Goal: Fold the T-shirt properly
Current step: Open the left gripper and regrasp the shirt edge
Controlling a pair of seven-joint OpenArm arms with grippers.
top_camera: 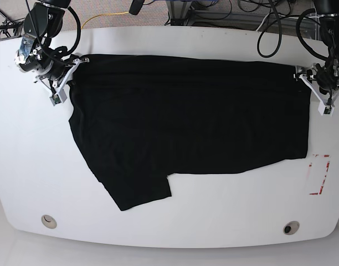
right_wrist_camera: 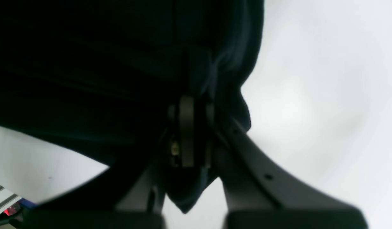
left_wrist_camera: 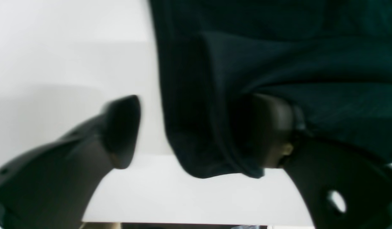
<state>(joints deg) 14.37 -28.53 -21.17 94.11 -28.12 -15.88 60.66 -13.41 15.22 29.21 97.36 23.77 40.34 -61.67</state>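
T-shirt (top_camera: 191,119): you see it spread flat on white table (top_camera: 175,221)
Left gripper (left_wrist_camera: 199,133): jaws apart, cloth draped on one finger
Right gripper (right_wrist_camera: 191,133): clamped on T-shirt edge

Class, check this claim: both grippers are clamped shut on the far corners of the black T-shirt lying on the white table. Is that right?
Not quite. Only the right gripper is shut on the T-shirt. The left wrist view shows the left gripper with jaws spread open, the cloth resting against one finger. The rest holds.
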